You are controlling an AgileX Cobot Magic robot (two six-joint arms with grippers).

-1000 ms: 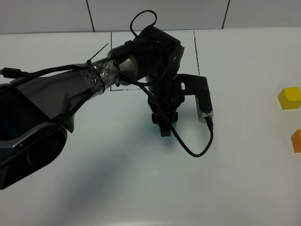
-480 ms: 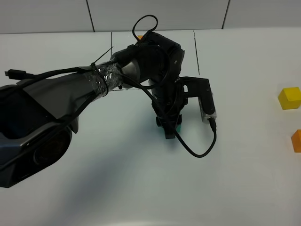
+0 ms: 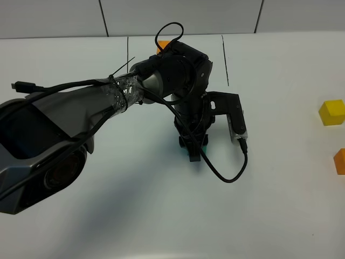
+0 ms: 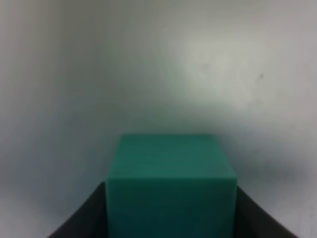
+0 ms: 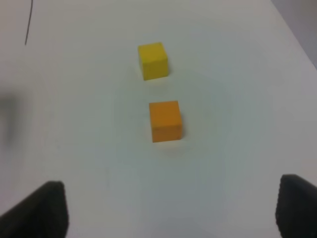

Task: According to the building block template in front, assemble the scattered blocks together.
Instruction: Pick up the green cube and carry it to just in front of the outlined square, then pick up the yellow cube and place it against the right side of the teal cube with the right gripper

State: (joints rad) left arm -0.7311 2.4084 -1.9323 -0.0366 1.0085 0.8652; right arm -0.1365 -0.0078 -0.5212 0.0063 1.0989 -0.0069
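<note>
Left tool point(image 3: 193, 152) clamps the teal cube point(image 4: 171, 183); right tool point(image 5: 173, 191), fingers wide apart, faces the yellow cube point(image 5: 153, 60) and orange cube point(image 5: 165, 120).

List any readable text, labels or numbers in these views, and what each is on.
None: no readable text in any view. Teal cube, yellow cube and orange cube are plain; the black lines are drawn strokes, not characters.

Overhead looking down, left wrist tight on teal cube point(image 4: 171, 193), right wrist shares yellow cube point(image 5: 153, 60)
</note>
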